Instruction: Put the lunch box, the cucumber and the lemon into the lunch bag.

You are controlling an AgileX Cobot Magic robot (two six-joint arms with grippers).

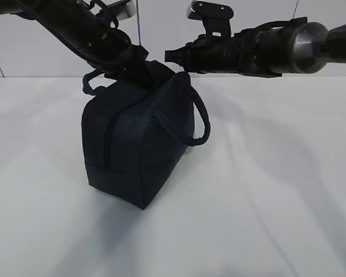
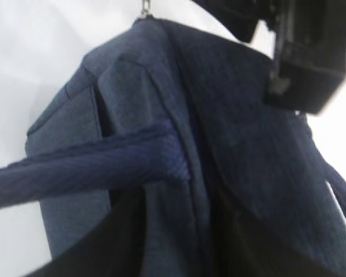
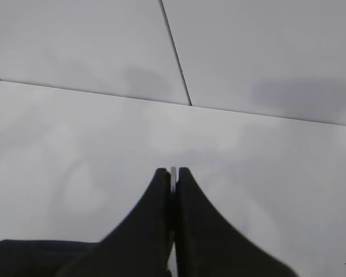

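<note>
The dark navy lunch bag (image 1: 141,141) stands upright on the white table, one loop handle (image 1: 199,118) hanging on its right side. My left gripper (image 1: 137,68) comes down from the upper left and is closing on the fabric at the bag's top. In the left wrist view a fold of the bag (image 2: 179,231) runs between my dark fingers. My right gripper (image 1: 169,56) reaches in level from the right to the bag's top edge. It is shut (image 3: 173,173), with a thin silver sliver of the zip pull (image 3: 173,171) between the tips. The lunch box, cucumber and lemon are out of view.
The white table (image 1: 265,190) spreads around the bag, with a white wall behind it. The bag's other handle (image 2: 75,170) crosses the left wrist view. A silver zip pull (image 2: 145,8) shows at the bag's far end there.
</note>
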